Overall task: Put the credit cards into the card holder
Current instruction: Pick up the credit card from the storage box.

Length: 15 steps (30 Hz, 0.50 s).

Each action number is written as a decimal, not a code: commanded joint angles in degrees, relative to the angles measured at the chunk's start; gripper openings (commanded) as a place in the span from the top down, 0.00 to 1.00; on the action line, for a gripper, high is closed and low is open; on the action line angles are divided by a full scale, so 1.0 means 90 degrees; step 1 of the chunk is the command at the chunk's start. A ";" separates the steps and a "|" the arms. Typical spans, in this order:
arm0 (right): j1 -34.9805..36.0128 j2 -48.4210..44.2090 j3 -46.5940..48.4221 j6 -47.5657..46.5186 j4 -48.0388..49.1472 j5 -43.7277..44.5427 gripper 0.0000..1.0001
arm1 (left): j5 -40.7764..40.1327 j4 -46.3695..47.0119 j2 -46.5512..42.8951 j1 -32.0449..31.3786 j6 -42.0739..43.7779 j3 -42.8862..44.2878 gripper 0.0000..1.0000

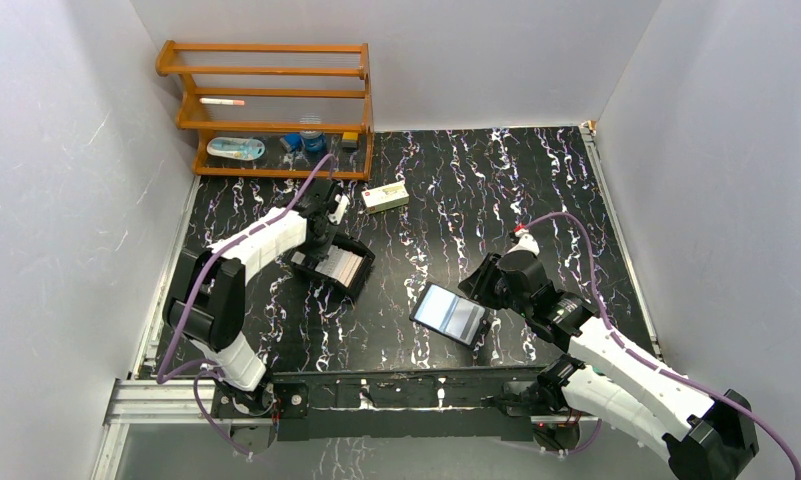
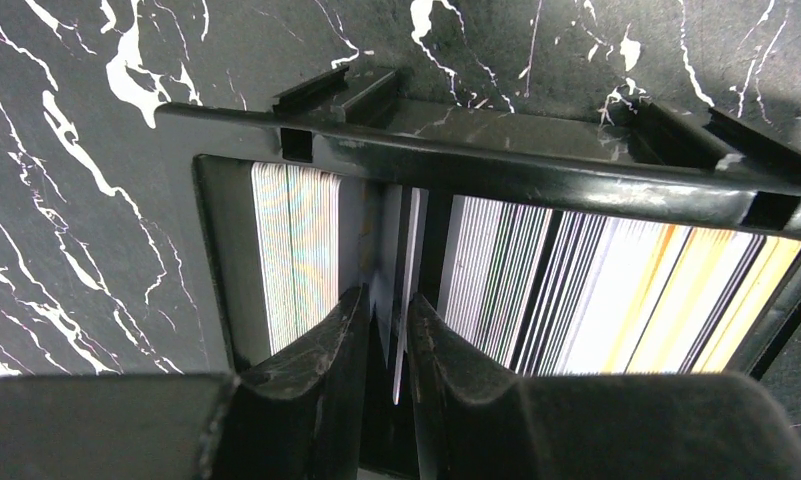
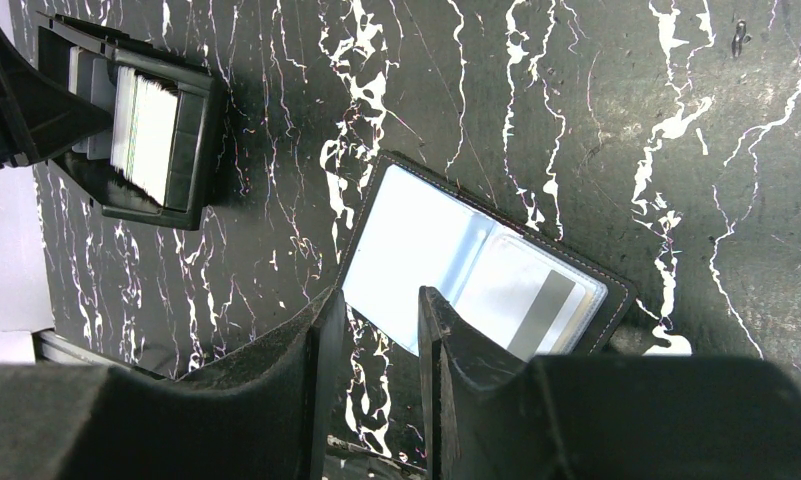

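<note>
The credit cards (image 2: pixel 496 280) stand on edge as a stack in a black hinged box (image 1: pixel 332 264). My left gripper (image 2: pixel 388 298) reaches down into the box and is closing on one thin credit card (image 2: pixel 406 250), which sits edge-on between the fingers. The card holder (image 1: pixel 451 313) lies open on the table, blue-grey inside up. In the right wrist view the card holder (image 3: pixel 426 240) has a card with a dark stripe (image 3: pixel 538 312) in its right sleeve. My right gripper (image 3: pixel 376 295) hovers open and empty over the holder's far edge.
A cream oblong carton (image 1: pixel 386 197) lies behind the box. A wooden rack (image 1: pixel 266 110) with small items stands at the back left. White walls close in both sides. The box and my left gripper also show in the right wrist view (image 3: pixel 146 130).
</note>
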 commanded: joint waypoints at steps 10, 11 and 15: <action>-0.0023 -0.0094 0.0390 -0.0105 0.0317 -0.0511 0.58 | 0.0358 -0.1199 -0.0457 0.0046 -0.0402 0.1155 1.00; -0.0020 -0.0104 0.0420 -0.0113 0.0408 -0.0664 0.57 | 0.0454 -0.1272 -0.0577 0.0049 -0.0456 0.1267 1.00; -0.0019 -0.0126 0.0539 -0.0029 0.0784 -0.1223 0.56 | 0.1235 -0.1337 -0.1219 0.0049 -0.0738 0.1485 1.00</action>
